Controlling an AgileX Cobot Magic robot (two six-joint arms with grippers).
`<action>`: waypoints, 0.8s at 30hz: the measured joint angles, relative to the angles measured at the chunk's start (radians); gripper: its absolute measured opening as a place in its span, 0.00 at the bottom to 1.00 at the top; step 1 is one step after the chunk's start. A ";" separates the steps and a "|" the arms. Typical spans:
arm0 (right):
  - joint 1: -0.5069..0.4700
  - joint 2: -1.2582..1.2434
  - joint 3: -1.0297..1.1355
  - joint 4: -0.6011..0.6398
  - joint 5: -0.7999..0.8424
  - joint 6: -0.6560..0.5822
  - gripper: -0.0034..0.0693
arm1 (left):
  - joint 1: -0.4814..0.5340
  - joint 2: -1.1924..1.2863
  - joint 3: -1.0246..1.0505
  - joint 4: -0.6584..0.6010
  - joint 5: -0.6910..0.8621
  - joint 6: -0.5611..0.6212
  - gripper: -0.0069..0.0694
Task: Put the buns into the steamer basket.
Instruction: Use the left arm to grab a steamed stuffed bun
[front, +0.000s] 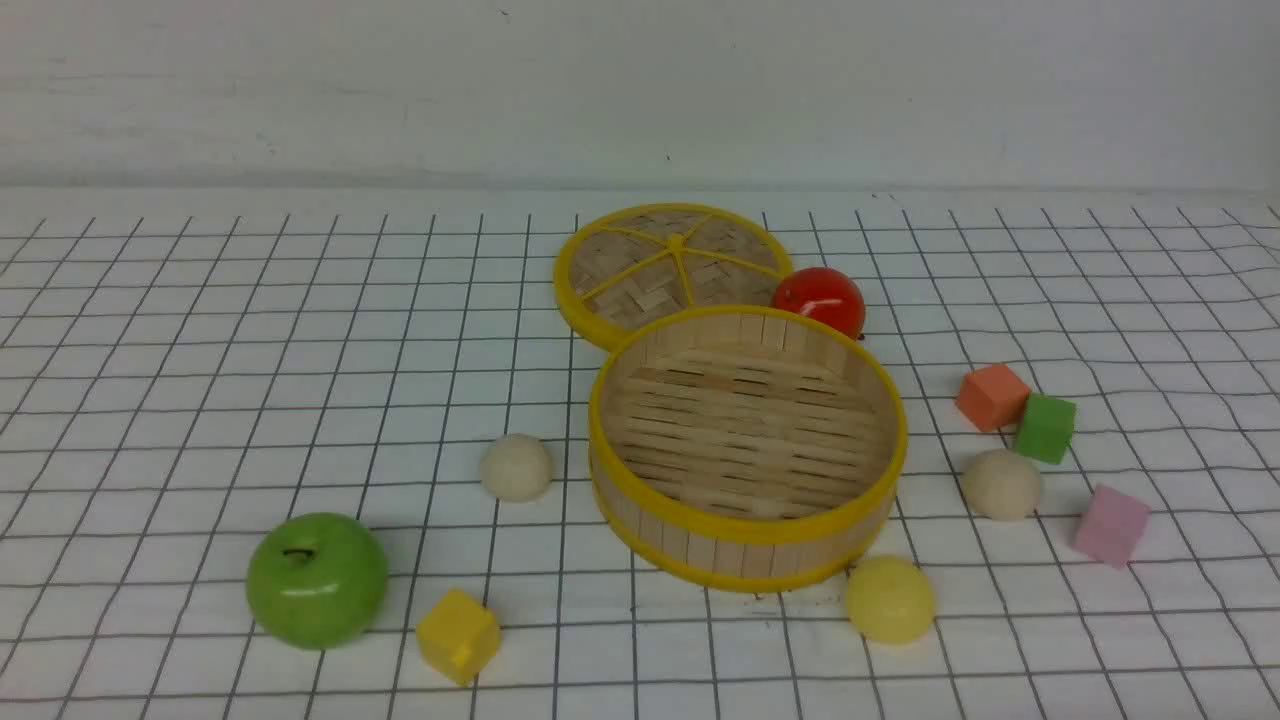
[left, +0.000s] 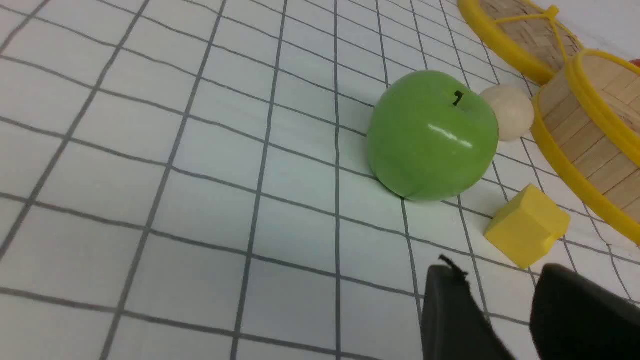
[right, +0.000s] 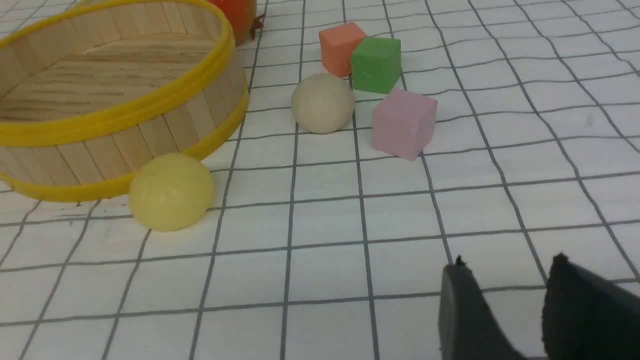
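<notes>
Nearby, apple (front: 317, 580) by left bun (front: 516, 467), cubes (front: 1045, 428) beside right bun (front: 1001, 484)

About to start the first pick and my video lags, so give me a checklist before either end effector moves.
1. Round bamboo-slat steamer basket uncovered, floor bare: ok.
2. Left end effector open, empty: ok.
3. Right end effector open, empty: ok.
4. Pale yellow dome bun clear of the basket wall: cannot tell.
5. Right cream-white bun free of neighbours: not ok, green cube and pink cube crowd it.
6. Left cream-white bun open to approach: not ok, shiny green apple stands before it in the left wrist view.
</notes>
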 joint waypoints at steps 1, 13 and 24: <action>0.000 0.000 0.000 0.000 0.000 0.000 0.38 | 0.000 0.000 0.000 0.000 0.000 0.000 0.40; 0.000 0.000 0.000 0.000 0.000 0.000 0.38 | 0.000 0.000 0.000 0.000 0.000 0.000 0.40; 0.000 0.000 0.000 0.000 -0.001 0.000 0.38 | 0.000 0.000 0.000 -0.064 -0.061 -0.035 0.40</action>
